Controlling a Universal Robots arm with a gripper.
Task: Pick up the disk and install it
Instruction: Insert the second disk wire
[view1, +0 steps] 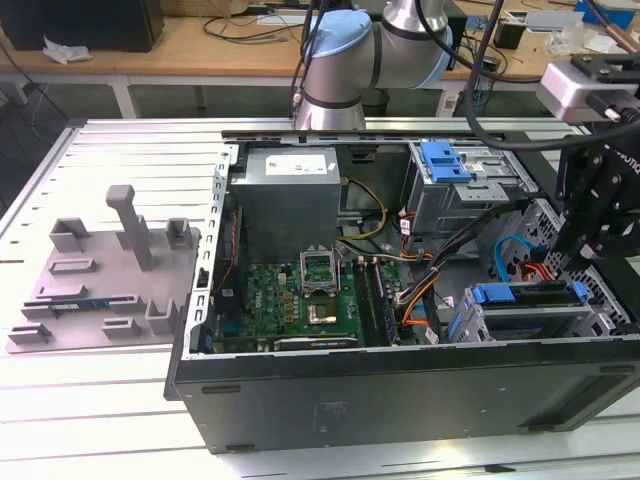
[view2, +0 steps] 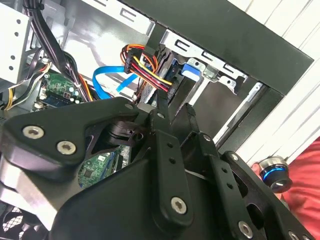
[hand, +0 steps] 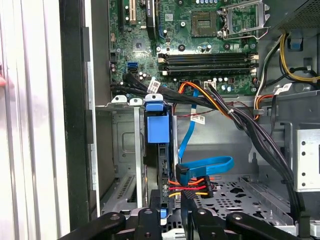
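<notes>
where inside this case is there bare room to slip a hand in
Free: the empty bay between the case wall and the disk, and the perforated floor under the blue cable. Crowded: the cable bundle crossing below the motherboard.

Grey-and-blue arm (view1: 375, 55) coming in from the far side, elbow joint up high, reaching over toward the exterior view's right; black gripper (view1: 588, 215) hanging off the wrist at that right edge, pointed down; in both wrist views black linkage fingers (view2: 165, 165) angled inward, tips (hand: 172, 212) close together; can't tell whether actually clamped or just nearly closed.
</notes>
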